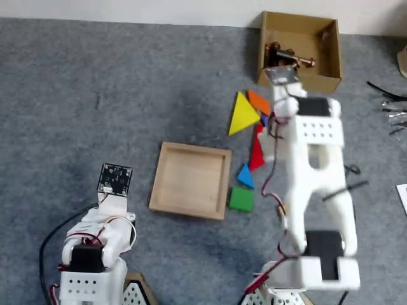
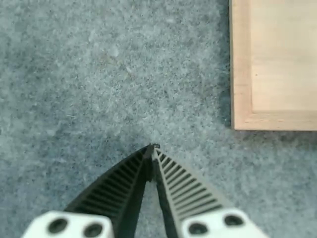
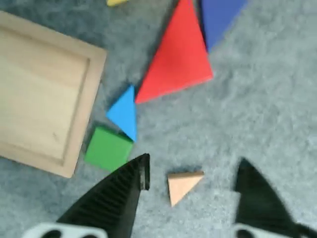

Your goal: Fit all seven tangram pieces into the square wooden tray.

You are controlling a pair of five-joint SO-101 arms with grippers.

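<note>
The square wooden tray (image 1: 191,180) lies empty on the grey carpet. To its right are a yellow triangle (image 1: 243,114), an orange piece (image 1: 259,101), a red triangle (image 1: 255,152), a small blue triangle (image 1: 245,175) and a green square (image 1: 241,199). My right gripper (image 3: 194,171) hangs open just above a small tan triangle (image 3: 183,184), which lies between its fingers. Beyond it are the green square (image 3: 107,148), blue triangle (image 3: 125,113), red triangle (image 3: 179,57) and a dark blue piece (image 3: 220,15). My left gripper (image 2: 152,148) is shut over bare carpet near a tray corner (image 2: 240,99).
A cardboard box (image 1: 299,47) holding copper-coloured parts stands at the back right, behind the pieces. Loose cables (image 1: 388,101) lie at the right edge. The right arm (image 1: 311,136) hangs over the area right of the pieces. The left arm (image 1: 102,235) stays at the front left.
</note>
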